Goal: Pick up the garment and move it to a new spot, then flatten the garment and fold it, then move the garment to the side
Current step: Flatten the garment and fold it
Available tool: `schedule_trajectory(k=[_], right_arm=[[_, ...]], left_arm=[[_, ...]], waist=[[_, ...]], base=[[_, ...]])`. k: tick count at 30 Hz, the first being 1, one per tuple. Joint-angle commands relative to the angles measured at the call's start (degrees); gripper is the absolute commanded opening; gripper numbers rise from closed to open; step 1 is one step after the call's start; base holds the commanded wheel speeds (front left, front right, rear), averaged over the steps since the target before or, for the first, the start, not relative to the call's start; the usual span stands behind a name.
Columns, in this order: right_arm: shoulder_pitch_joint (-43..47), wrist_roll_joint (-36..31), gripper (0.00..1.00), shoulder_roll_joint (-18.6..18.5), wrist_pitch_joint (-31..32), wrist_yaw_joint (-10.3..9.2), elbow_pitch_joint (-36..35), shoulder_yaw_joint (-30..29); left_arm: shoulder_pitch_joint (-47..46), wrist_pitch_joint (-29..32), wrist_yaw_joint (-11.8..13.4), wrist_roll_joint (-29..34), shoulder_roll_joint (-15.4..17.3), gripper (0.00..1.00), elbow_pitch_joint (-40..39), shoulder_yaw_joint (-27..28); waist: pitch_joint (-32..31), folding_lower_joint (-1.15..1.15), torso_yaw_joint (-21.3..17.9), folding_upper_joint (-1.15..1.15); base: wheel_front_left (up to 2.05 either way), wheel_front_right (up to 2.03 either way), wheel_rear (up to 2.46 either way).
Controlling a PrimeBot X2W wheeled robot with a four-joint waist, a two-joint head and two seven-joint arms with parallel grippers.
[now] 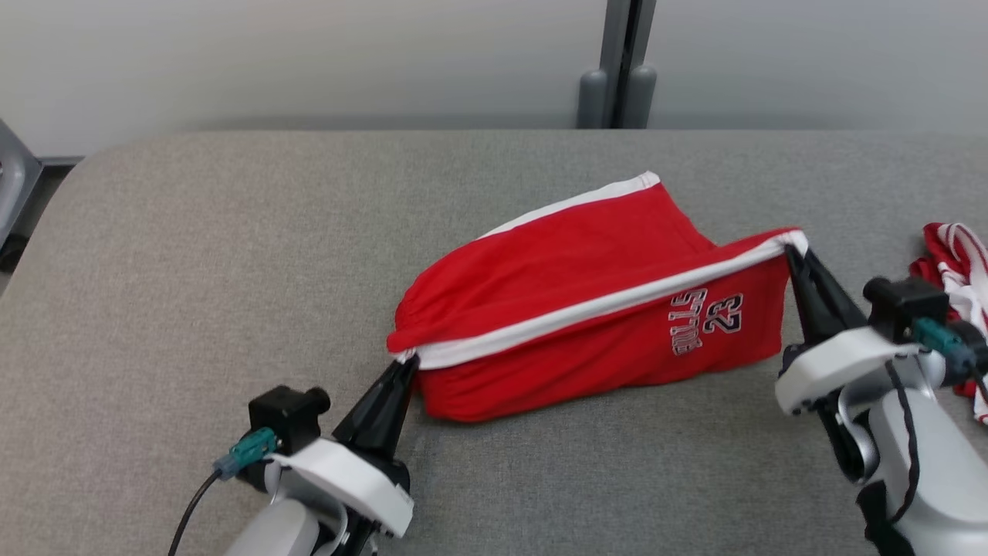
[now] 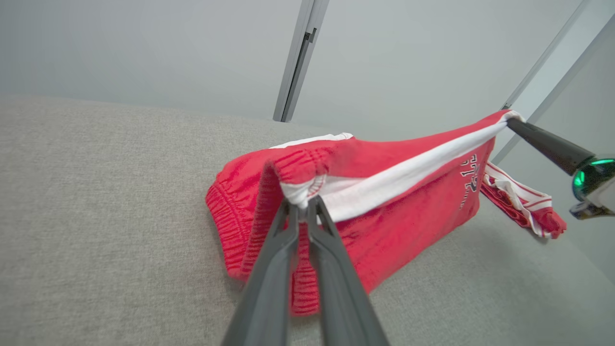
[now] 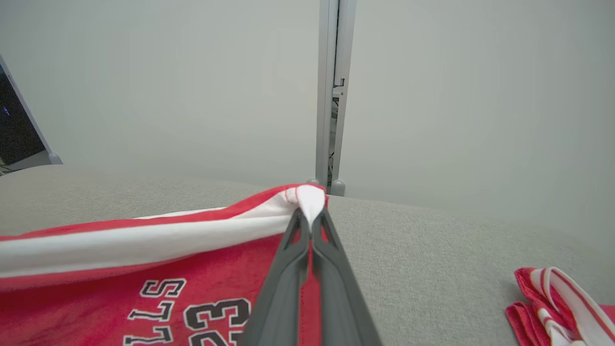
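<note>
So, head view: you've got the red shorts (image 1: 587,309) mid-bench (image 1: 231,255), with the white side stripe taut between both grippers and the lower cloth resting on the surface.
left gripper (image 1: 403,367): fingers pressed together on the waistband end of the stripe, at the shorts' near-left corner.
right gripper (image 1: 793,255): fingers pinching the opposite, hem end of the stripe, raised off the bench.
striped garment (image 1: 953,262): red-and-white heap at the bench's right edge, behind the right wrist, apart from the shorts.
left wrist view: your left fingers clamp white trim beside the gathered elastic waistband. The right fingers hold the far corner, and the striped garment lies beyond the shorts.
right wrist view: right fingers closed tight on a bunched white corner. The "23" print sits just below the stripe, with a grey post (image 3: 331,96) behind the bench.
</note>
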Motion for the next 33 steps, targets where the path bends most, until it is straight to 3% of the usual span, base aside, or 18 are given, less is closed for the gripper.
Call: schedule_trajectory(k=[1,11,26,27,28,29,33], right_arm=[[-1.15,-0.08,0.0,-0.65,0.03,-0.04,0.57,-0.38],[-20.12,-5.54,0.0,-2.43,0.02,-0.04,12.46,1.05],[-33.83,-12.24,0.0,-2.75,0.03,-0.04,23.34,-1.84],[-34.29,-12.69,0.0,-2.61,0.03,-0.04,23.82,-2.45],[-34.61,-12.73,0.47,-2.43,0.03,-0.04,24.4,-3.15],[-34.83,-12.82,1.0,-2.04,0.03,-0.04,24.53,-3.73],[-34.24,-12.63,1.0,-1.15,0.03,-0.03,23.17,-5.29]], left_arm=[[-1.38,-0.06,0.07,-0.21,0.04,0.0,0.07,-0.18],[-14.67,-0.06,0.06,2.22,-3.34,0.0,3.22,1.45],[-22.1,-0.06,0.06,6.73,-6.2,0.0,6.08,5.91],[-22.2,-0.07,0.06,6.43,-6.18,0.16,5.99,5.89],[-22.3,-0.07,0.09,6.43,-6.18,0.55,5.83,5.99],[-22.26,-0.06,0.2,6.26,-6.18,1.0,5.75,6.03],[-21.79,-0.07,1.26,6.4,-6.31,1.0,5.76,5.61]], waist=[[3.09,0.0,1.92,0.0],[13.42,0.0,5.23,0.0],[20.36,0.0,7.39,0.0],[20.48,0.0,7.4,0.0],[20.55,0.0,7.39,0.0],[20.61,0.0,7.31,0.0],[20.6,0.0,6.65,0.0]], base=[[0.0,0.0,0.0],[0.0,0.0,0.0],[0.0,0.0,0.0],[0.0,0.0,0.0],[0.0,0.0,0.0],[0.0,0.0,0.0],[0.0,0.0,0.0]])
